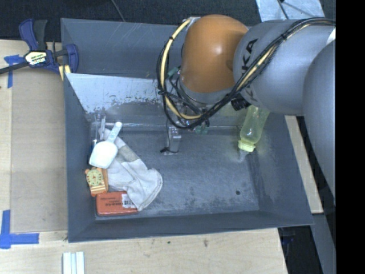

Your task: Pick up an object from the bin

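The arm (274, 56) reaches in from the right and covers the bin's (217, 176) back middle. Its hand (170, 144) hangs low over bare floor near the centre. I cannot tell whether it is spread or pressed together, and nothing shows in it.

The likely picks lie apart from the hand. A white cloth (137, 182) sits at the front left. A yellow-green bottle (251, 129) leans on the right wall, partly under the arm. A white tool (105, 150), an orange pack (116, 202) and a small yellow box (97, 180) all touch the cloth.

Closing here would likely catch nothing. Going left, the cloth may drag its neighbours or slip loose. The bottle, tight against the wall, risks a scrape.

The middle and front right are open for moving.
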Available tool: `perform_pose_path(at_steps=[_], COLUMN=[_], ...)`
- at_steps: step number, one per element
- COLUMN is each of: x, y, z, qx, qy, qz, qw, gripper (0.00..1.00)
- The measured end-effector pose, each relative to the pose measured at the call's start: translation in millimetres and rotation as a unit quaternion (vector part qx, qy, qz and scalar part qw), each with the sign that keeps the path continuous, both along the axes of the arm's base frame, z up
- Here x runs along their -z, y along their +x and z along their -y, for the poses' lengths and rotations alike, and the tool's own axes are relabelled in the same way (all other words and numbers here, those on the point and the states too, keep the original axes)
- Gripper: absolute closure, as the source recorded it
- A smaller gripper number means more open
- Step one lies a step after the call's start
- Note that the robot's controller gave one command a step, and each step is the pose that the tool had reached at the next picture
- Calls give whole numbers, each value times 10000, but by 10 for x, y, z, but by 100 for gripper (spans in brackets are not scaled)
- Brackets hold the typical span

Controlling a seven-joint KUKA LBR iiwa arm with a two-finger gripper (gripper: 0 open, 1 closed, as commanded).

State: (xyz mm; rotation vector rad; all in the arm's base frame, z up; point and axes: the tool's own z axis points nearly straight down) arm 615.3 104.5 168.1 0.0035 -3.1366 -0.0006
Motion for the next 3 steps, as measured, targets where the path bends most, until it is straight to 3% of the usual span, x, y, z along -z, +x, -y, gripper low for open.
perform_pose_path(at_steps=[1, 2, 3], x=[-53, 131, 519], y=[16, 51, -69], z=[4, -436, -612], qx=[9, 118, 122], qy=[4, -1, 29], qz=[41, 60, 48], qw=[10000, 9999, 9999], gripper=[0, 0, 0])
